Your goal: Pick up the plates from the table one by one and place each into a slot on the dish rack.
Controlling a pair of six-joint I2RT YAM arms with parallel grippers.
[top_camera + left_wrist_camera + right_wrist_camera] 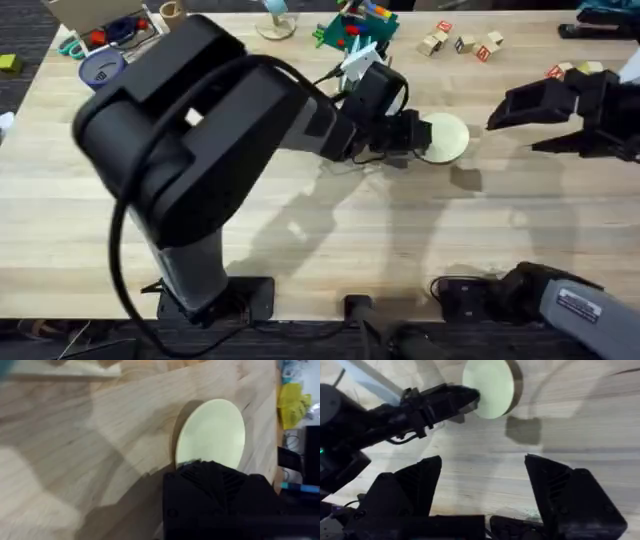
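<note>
A cream plate sits right of the table's middle, its edge pinched by my left gripper, which reaches across from the lower left. In the left wrist view the plate stands out beyond the black gripper and casts a shadow on the wood, so it looks tipped up. The right wrist view shows the same plate with the left gripper shut on its rim. My right gripper hovers to the plate's right, open and holding nothing. The dish rack is hidden.
A green toy-block board stands at the back, just behind the left gripper. Loose wooden blocks lie at the back right, and a blue bowl at the back left. The left arm's dark bulk covers the table's left half.
</note>
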